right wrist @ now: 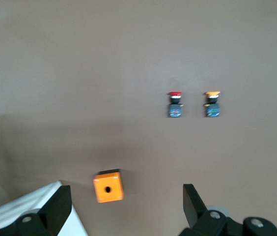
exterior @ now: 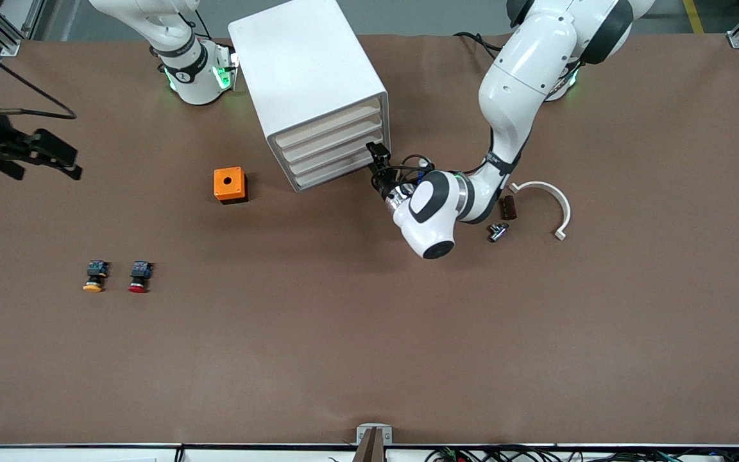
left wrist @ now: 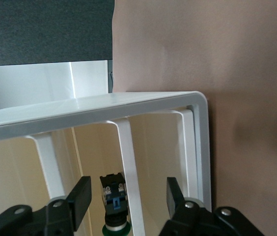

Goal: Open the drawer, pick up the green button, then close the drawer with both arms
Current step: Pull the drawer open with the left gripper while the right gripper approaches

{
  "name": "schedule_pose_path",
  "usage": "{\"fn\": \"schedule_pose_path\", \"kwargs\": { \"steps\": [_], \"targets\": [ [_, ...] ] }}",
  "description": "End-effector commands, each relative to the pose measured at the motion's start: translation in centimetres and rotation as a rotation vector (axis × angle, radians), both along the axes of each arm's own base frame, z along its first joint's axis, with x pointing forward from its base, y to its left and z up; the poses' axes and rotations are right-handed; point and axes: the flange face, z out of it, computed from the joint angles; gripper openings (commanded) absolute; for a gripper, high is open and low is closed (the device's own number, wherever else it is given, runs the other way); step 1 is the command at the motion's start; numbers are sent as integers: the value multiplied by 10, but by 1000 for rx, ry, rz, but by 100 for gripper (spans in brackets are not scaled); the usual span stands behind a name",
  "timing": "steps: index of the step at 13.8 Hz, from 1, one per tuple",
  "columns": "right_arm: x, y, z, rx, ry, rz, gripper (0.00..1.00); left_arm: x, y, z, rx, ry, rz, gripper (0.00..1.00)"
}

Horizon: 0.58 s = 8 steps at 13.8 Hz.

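Only the left wrist view showed the green-capped button point(left wrist: 114, 204) inside the drawer cabinet point(exterior: 318, 96), between the left gripper's point(left wrist: 128, 196) parted fingers; the right gripper point(exterior: 55, 157), fingers apart, moved over the brown table point(exterior: 369, 333).

Tabletop point(exterior: 369, 359): was covered in plain brown material.
Drawer cabinet point(exterior: 308, 83): white, stood on it between the arms' bases.
Orange box point(exterior: 229, 185): sat just beside the cabinet, toward the right arm's end, with a round hole on top.
Yellow-capped button point(exterior: 94, 276) and red-capped button point(exterior: 139, 276): lay side by side, nearer the front camera.
White curved clip point(exterior: 546, 204), small brown block point(exterior: 507, 208), small metal part point(exterior: 498, 231): lay close together toward the left arm's end.
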Motion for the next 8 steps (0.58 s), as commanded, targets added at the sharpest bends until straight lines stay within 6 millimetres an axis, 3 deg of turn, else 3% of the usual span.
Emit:
{"fn": "schedule_pose_path", "kwargs": {
  "steps": [1, 3, 4, 6, 8],
  "targets": [
    [4, 48, -12, -14, 24, -131, 100, -8, -14, -3, -7, 27, 2, 69],
    [6, 80, -31, -20, 58, -244, 100, -26, -30, -4, -6, 29, -31, 68],
    [5, 99, -41, -30, 75, -277, 100, -31, -34, -5, -9, 36, -34, 57],
    [0, 136, -53, -42, 91, -370, 100, -33, -37, -8, -9, 44, -29, 52],
    [-4, 169, -68, -54, 108, -453, 100, -39, -40, -14, -2, 53, -34, 35]
  ]
}}
